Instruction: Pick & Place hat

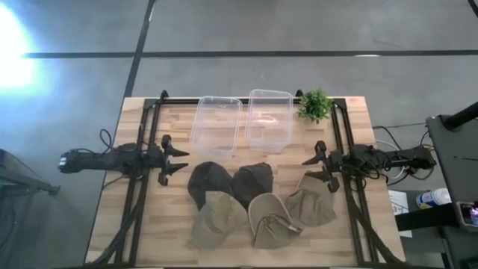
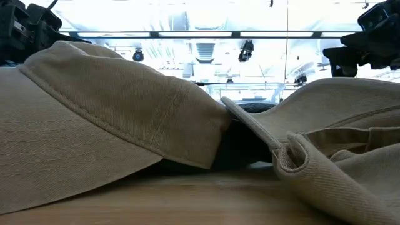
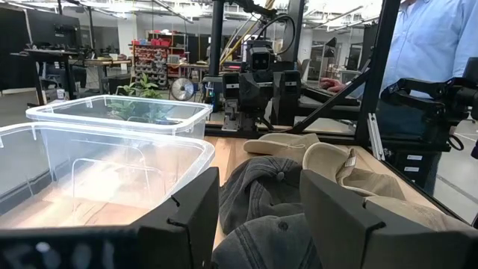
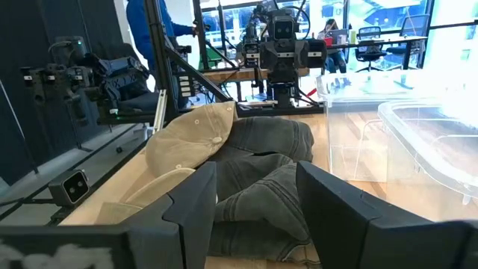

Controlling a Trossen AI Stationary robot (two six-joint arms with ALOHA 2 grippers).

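Several caps lie bunched on the table's near half: two dark grey caps (image 1: 208,179) (image 1: 252,179) and three tan caps (image 1: 219,219) (image 1: 270,219) (image 1: 312,198). In the left wrist view the grey caps (image 3: 261,198) lie ahead of the fingers, the tan caps (image 3: 336,161) beyond. My left gripper (image 1: 178,158) hovers open at the table's left side, level with the grey caps. My right gripper (image 1: 312,167) hovers open at the right side, just beside the right tan cap. Neither touches a cap.
Two clear plastic bins (image 1: 217,125) (image 1: 269,119) stand side by side on the far half. A small green plant (image 1: 314,105) sits at the far right corner. Black frame rails (image 1: 146,127) run along both sides. A person in a blue shirt (image 3: 429,45) stands beyond the table.
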